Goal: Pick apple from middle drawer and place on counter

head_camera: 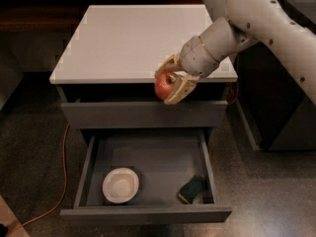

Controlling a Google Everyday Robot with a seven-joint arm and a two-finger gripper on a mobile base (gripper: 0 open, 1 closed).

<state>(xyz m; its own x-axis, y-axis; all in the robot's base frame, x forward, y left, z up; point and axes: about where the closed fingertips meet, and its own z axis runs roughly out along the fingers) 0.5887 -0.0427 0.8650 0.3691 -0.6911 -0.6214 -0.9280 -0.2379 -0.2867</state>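
Note:
My gripper (170, 82) is shut on the small red apple (164, 85) and holds it in the air at the front edge of the white counter (128, 38), about level with its top. One finger (180, 89) runs under and right of the apple, the other over its top. The middle drawer (148, 169) is pulled wide open below. The white arm reaches in from the upper right.
A round white bowl (120, 184) lies at the drawer's front left and a dark green-and-yellow sponge (192, 189) at its front right. An orange cable (63, 172) runs over the floor at left. A dark cabinet (286, 83) stands at right.

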